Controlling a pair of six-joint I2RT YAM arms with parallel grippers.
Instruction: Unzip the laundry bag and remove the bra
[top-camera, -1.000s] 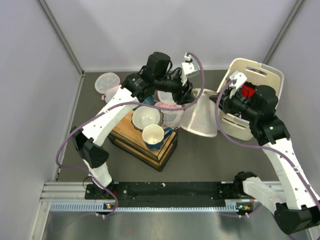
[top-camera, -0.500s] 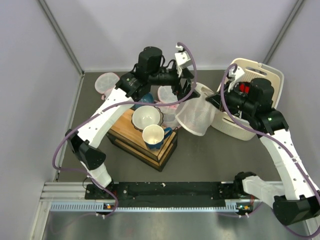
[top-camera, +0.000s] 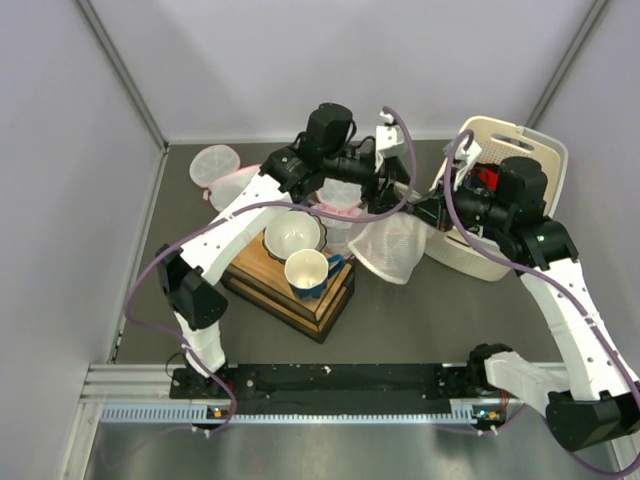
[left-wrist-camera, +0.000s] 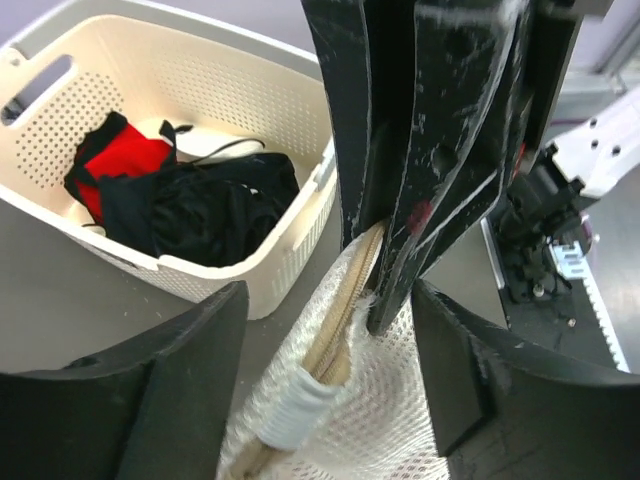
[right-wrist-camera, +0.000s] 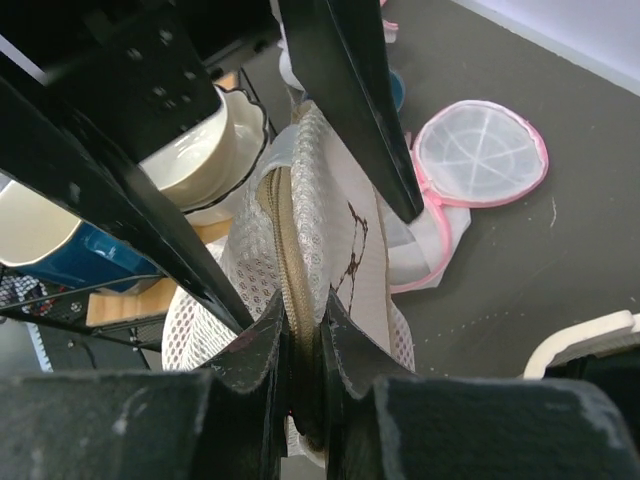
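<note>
The white mesh laundry bag (top-camera: 392, 247) hangs between both grippers, in front of the cream basket (top-camera: 520, 150). My right gripper (right-wrist-camera: 303, 330) is shut on the bag's beige zipper band (right-wrist-camera: 285, 230). It also shows in the top view (top-camera: 428, 208). My left gripper (left-wrist-camera: 320, 390) is open, with one finger on each side of the bag's zipper edge (left-wrist-camera: 340, 320), right beside the right gripper's fingertips (left-wrist-camera: 385, 300). The red bra (left-wrist-camera: 120, 165) lies in the basket (left-wrist-camera: 250, 90), partly under a black garment (left-wrist-camera: 215, 210). It shows red in the top view (top-camera: 487, 180).
A wooden crate (top-camera: 270, 275) holds a white bowl (top-camera: 293, 232) and a blue mug (top-camera: 307, 270) left of the bag. Small pink-trimmed mesh bags lie at the back left (top-camera: 215, 163) and under the left arm (right-wrist-camera: 480, 150). Grey walls enclose the table.
My left arm has shifted slightly right, close to the right gripper at the bag's zipper. The bag has sagged lower. The right gripper has stayed by the basket.
</note>
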